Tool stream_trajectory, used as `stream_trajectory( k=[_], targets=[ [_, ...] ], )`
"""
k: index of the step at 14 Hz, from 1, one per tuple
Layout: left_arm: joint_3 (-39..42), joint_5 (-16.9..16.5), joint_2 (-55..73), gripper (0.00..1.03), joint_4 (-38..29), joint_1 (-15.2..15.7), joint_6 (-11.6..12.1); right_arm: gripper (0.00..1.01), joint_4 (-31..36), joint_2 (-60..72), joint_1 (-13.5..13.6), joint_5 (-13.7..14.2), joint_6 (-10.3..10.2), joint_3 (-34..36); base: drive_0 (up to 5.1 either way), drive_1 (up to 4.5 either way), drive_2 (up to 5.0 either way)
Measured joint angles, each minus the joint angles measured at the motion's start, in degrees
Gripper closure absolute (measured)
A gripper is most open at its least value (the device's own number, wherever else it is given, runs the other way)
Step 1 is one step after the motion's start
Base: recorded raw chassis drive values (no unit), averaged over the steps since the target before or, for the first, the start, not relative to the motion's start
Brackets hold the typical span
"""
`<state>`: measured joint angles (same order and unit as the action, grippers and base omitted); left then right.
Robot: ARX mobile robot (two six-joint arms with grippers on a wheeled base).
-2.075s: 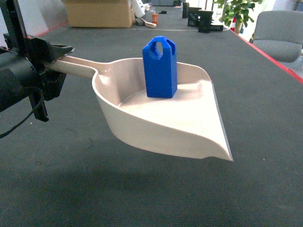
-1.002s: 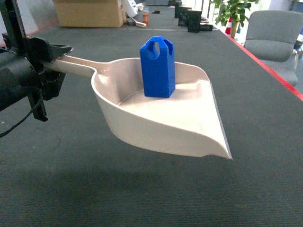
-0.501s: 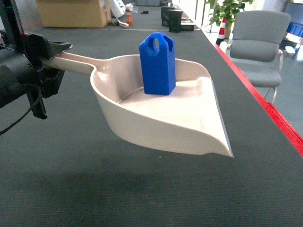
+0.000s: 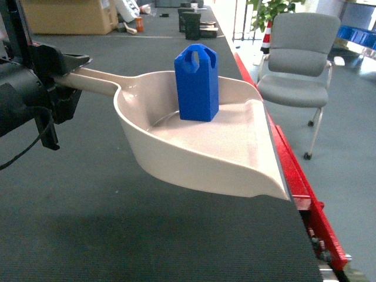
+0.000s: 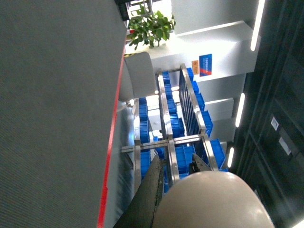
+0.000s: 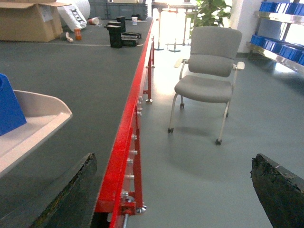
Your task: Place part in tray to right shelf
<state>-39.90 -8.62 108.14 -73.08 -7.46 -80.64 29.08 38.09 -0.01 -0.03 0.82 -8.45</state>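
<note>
Part [image 4: 197,82], a bright-blue block with a looped, holed top, stands upright inside the tray [image 4: 235,158], toward the back of the pan near where the handle joins. A corner of the block also shows at the left edge of the right wrist view [image 6: 8,111], resting on the tray's pale floor. The beige tray is held off the dark grey carpeted surface [image 4: 117,235] and casts a shadow on it; its open lip points to the right and toward the camera, reaching to about the red edge strip [image 4: 296,182] of that surface.

The tray's long handle runs left into the left gripper [image 4: 61,73], whose black jaws are closed on it. In the left wrist view the rounded beige end of the handle fills the bottom of the picture, and beyond it stands a stainless-steel rack [image 5: 175,137] loaded with blue crates [image 5: 178,126], probably the right shelf, though the view is turned and partly blocked.

The right gripper [image 6: 175,190] holds nothing; its two dark fingers [image 6: 71,194] sit wide apart at the lower corners of its own camera view, over the red edge and the grey floor.

Past the red edge stands a grey office chair [image 4: 296,61], with a potted plant [image 4: 267,12] behind it. Far back on the carpet lie a cardboard box [image 4: 67,14] and some small black items [image 4: 191,20].
</note>
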Motion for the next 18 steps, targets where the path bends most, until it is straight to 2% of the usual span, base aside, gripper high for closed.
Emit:
stream_trajectory(
  k=[18],
  targets=[
    [0.0, -0.2, -0.2, 0.90, -0.2, 0.0, -0.1, 0.03, 0.1, -0.2, 0.0, 0.0, 0.0, 0.1, 5.1, -2.30, -2.4]
  ],
)
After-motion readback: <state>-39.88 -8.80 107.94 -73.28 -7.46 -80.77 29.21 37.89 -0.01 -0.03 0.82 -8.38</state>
